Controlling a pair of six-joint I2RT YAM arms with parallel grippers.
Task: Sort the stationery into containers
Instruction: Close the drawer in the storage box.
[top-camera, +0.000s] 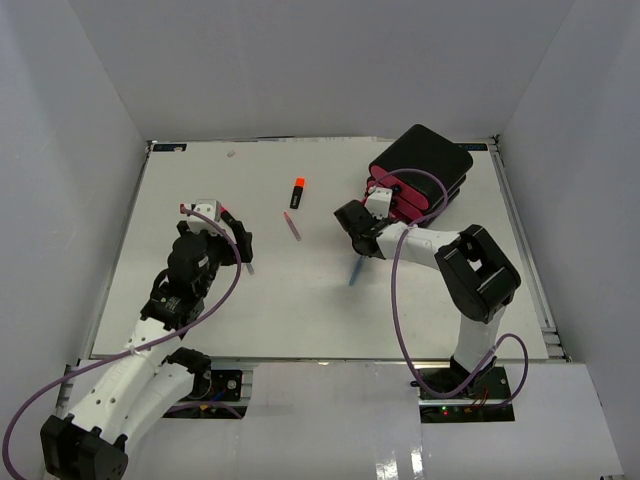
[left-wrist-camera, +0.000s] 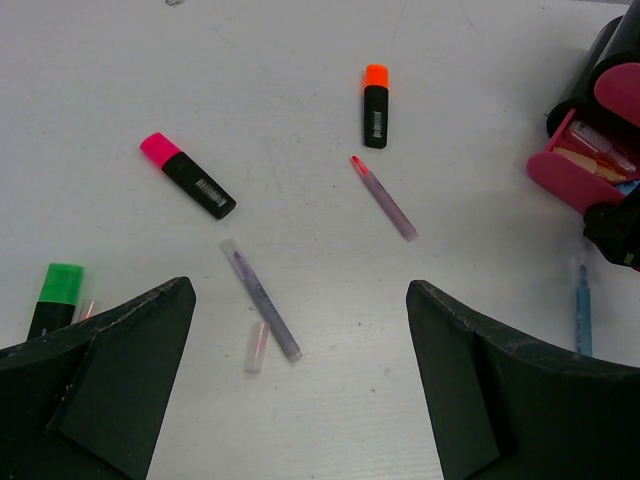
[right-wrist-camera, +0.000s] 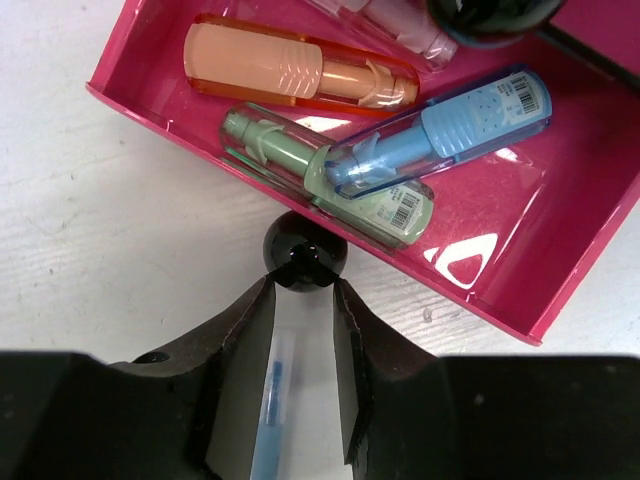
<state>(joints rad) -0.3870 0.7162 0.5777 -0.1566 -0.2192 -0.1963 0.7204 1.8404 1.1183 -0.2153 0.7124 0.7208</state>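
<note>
L claw (left-wrist-camera: 300, 288) wide open above purple pen (left-wrist-camera: 262, 298); R claw (right-wrist-camera: 303, 290) nearly closed at black knob (right-wrist-camera: 305, 255) of pink drawer (right-wrist-camera: 570, 240), can't tell if gripped

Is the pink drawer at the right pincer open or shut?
Open: the pink drawer is pulled out, with pastel pens visible inside.

One pink drawer (right-wrist-camera: 570, 230) stands pulled out of the black box (top-camera: 425, 155), its round black knob (right-wrist-camera: 305, 252) out front. Inside it lie an orange pen (right-wrist-camera: 300, 65) and a green pen (right-wrist-camera: 330, 180), with a blue pen (right-wrist-camera: 440, 130) resting across the green one. Loose on the table (top-camera: 200, 320) are an orange highlighter (left-wrist-camera: 375, 105), a pink highlighter (left-wrist-camera: 188, 176), a green highlighter (left-wrist-camera: 55, 297), a purple pen (left-wrist-camera: 262, 298) and a pink-tipped pen (left-wrist-camera: 384, 197). A second blue pen (left-wrist-camera: 582, 310) lies just in front of the drawer.
</note>
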